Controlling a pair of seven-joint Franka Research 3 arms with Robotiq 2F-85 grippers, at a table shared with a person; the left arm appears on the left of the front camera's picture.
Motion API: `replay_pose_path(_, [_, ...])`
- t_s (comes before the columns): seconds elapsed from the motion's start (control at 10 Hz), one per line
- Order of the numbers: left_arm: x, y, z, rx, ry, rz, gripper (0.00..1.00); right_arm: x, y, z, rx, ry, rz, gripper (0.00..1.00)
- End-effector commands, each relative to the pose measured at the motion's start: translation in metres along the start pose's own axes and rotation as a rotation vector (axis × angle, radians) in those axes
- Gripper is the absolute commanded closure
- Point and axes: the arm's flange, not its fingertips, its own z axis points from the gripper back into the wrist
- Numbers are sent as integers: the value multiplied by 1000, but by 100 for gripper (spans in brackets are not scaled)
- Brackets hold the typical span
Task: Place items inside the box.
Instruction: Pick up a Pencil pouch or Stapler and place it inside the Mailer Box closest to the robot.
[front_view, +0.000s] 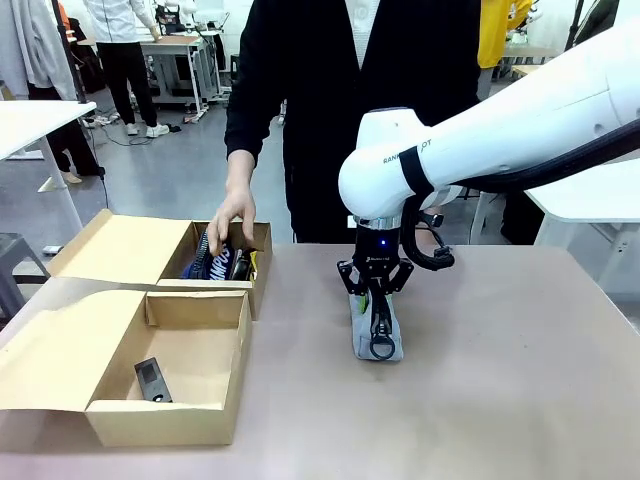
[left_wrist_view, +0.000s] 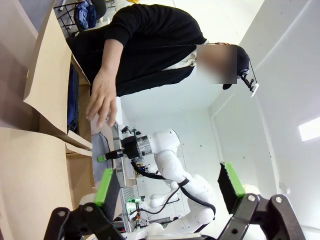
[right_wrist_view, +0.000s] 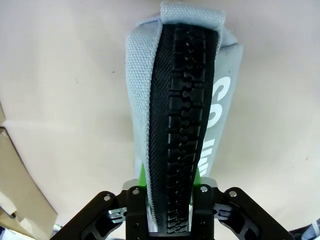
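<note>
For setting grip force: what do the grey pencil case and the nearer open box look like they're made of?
The grey pencil case, clamped in the right gripper, looks like matte woven fabric: a coarse weave shows, with a chunky black zip, probably plastic. The nearer box looks like plain matte brown cardboard, with folded flaps and creases.
</note>
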Motion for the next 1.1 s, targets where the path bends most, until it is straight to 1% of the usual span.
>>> replay_pose_path(0.0, [-5,-1,-1,-14,1,-17,0,4,1,4,-17,3,-24,100])
replay_pose_path(0.3, [-5,-1,-1,-14,1,-17,0,-2,-12,20,6,-21,-39,100])
replay_pose_path(0.4, [-5,-1,-1,-14,1,-17,0,-11,-18,31,16,-46,-43,100])
replay_pose_path(0.5, [-5,-1,-1,-14,1,-17,0,-27,-24,50,46,-54,-25,100])
replay_pose_path(0.6, [-5,-1,-1,-14,1,-17,0,-54,-37,75,75,38,-35,100])
replay_pose_path(0.7, [-5,-1,-1,-14,1,-17,0,-107,-56,107,104,96,-38,100])
replay_pose_path(0.8, [-5,-1,-1,-14,1,-17,0,-160,-67,124,122,66,-6,100])
replay_pose_path(0.9, [-5,-1,-1,-14,1,-17,0,-202,-73,130,106,9,-3,100])
replay_pose_path(1.0, [-5,-1,-1,-14,1,-17,0,-219,-79,131,98,-67,-28,100])
